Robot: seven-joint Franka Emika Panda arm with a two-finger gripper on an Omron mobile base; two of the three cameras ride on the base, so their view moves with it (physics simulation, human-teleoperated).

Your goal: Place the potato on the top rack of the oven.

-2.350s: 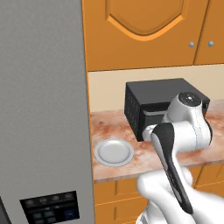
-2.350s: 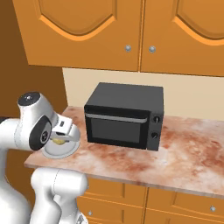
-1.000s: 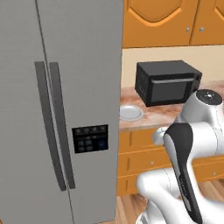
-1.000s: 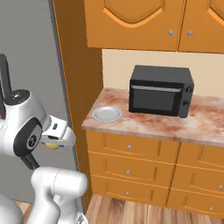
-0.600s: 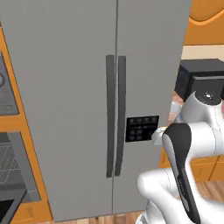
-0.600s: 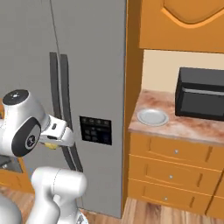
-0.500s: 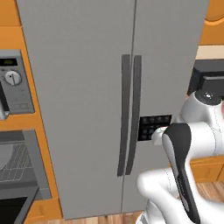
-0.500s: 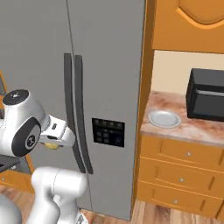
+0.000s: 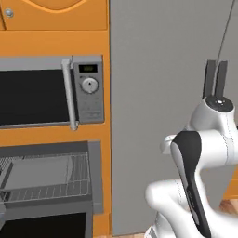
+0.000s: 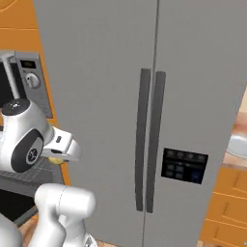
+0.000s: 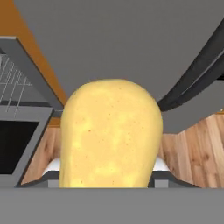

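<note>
Pincer point(image 10: 57, 158) is closed on the potato point(image 11: 110, 133). In the hand view the potato sits between the fingertips, which show at the bottom on either side of it; I'm judging the grip from that. In the right base view a sliver of yellow shows under the white hand, tucked close to the arm's body.

Key relation: the oven point(image 9: 95, 174) lies to the arm's left. In the left base view it's at lower left, below the steel-fronted microwave point(image 9: 87, 90), while the arm is at lower right in front of the grey fridge point(image 10: 144, 96). The top rack point(image 9: 51, 186) appears pulled out, with a flat grey tray point(image 9: 37, 171) on it. In the right base view the rack edge appears just behind and below the hand, so the gap looks modest but not closed. The hand view puts the rack wires and the grey oven frame at upper left of the potato and the fridge door handles at right. My read is that the carry needs to go leftward and forward, then down onto the tray.

The potato's long axis runs across the pincer's line of sight, roughly upright in the hand view.

Potato looks smooth, yellow-tan with paler blotches, oval with a rounded top. Probably rolls if released with any tilt, but the rack's raised wire sides should help contain it.
</note>
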